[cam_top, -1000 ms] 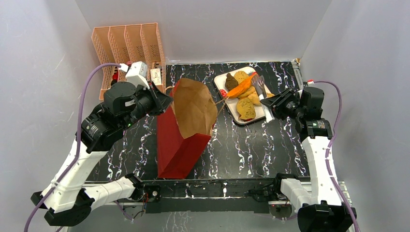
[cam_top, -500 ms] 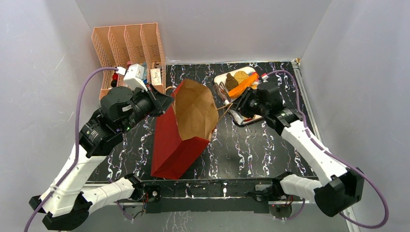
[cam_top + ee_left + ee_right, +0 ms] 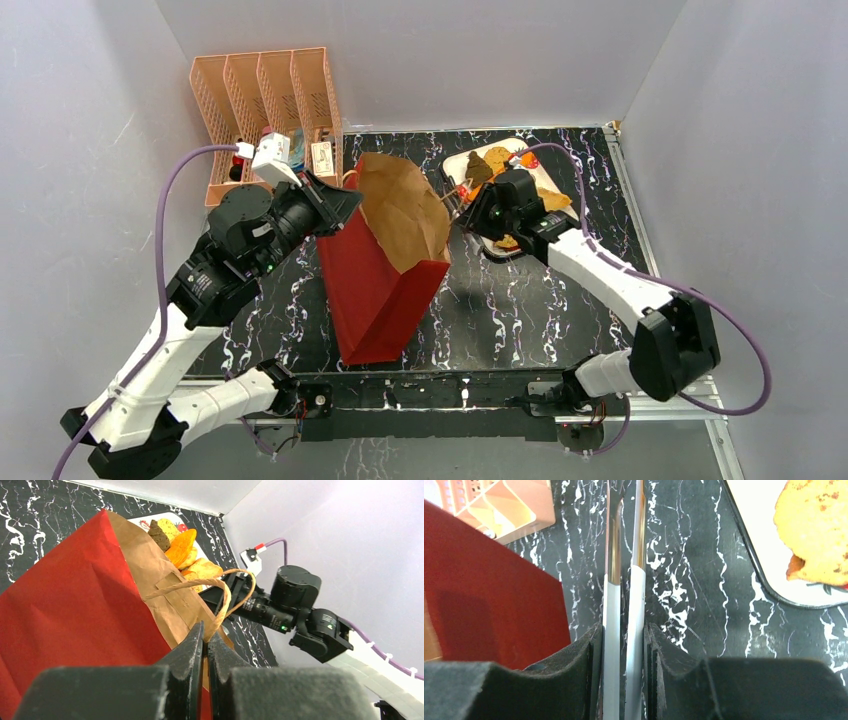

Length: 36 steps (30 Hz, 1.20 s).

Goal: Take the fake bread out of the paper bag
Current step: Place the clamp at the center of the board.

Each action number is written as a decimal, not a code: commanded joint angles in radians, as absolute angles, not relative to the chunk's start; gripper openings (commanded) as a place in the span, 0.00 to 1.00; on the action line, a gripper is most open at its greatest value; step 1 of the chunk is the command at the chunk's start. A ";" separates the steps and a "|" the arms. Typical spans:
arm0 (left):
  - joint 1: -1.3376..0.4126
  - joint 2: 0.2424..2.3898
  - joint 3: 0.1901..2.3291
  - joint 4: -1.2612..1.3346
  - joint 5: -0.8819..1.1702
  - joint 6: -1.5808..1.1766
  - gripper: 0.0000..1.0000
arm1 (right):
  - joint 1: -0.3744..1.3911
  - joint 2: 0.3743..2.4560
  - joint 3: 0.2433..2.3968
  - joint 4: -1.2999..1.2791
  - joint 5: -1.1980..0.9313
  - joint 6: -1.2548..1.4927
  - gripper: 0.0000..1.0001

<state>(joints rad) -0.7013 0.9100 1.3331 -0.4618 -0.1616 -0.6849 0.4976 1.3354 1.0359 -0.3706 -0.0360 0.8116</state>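
Observation:
The paper bag (image 3: pixel 385 285), red outside and brown inside, stands tilted at mid-table with its mouth facing up and right; only brown paper shows inside. My left gripper (image 3: pixel 343 197) is shut on its tan cord handle (image 3: pixel 220 597) at the bag's left rim. My right gripper (image 3: pixel 472 207) is shut on metal tongs (image 3: pixel 624 555), whose tips point to the back, past the bag's right side. Several pieces of fake bread (image 3: pixel 497 158), yellow, orange and dark brown, lie on a white plate (image 3: pixel 452 163) behind the right gripper. The bag (image 3: pixel 489 600) fills the left of the right wrist view.
A peach slotted organiser (image 3: pixel 265 90) stands at the back left, close behind the left wrist. The plate (image 3: pixel 754 540) with a golden piece (image 3: pixel 819 525) lies right of the tongs. White walls close in the black marbled table (image 3: pixel 520 300).
My right arm has swung left from beside the plate, across it, bringing the tongs down beside the bag. The left gripper has lifted and turned the bag slightly, still shut on the handle.

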 commanded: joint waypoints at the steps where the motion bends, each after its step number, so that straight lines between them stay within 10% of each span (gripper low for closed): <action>1: -0.696 0.902 1.312 -0.367 -0.180 -0.705 0.00 | 0.509 1.393 1.065 -0.200 0.012 0.758 0.00; 19: -0.695 0.926 1.293 -0.329 -0.183 -0.698 0.00 | 0.588 1.675 1.055 0.009 0.055 0.698 0.01; 36: -0.696 0.851 1.265 -0.364 -0.224 -0.698 0.00 | 0.609 1.775 1.030 -0.002 0.036 0.705 0.37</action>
<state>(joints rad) -0.7013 0.8970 1.2739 -0.3775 -0.1947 -0.6971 0.6056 1.7741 1.0183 -0.0292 0.0277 0.7124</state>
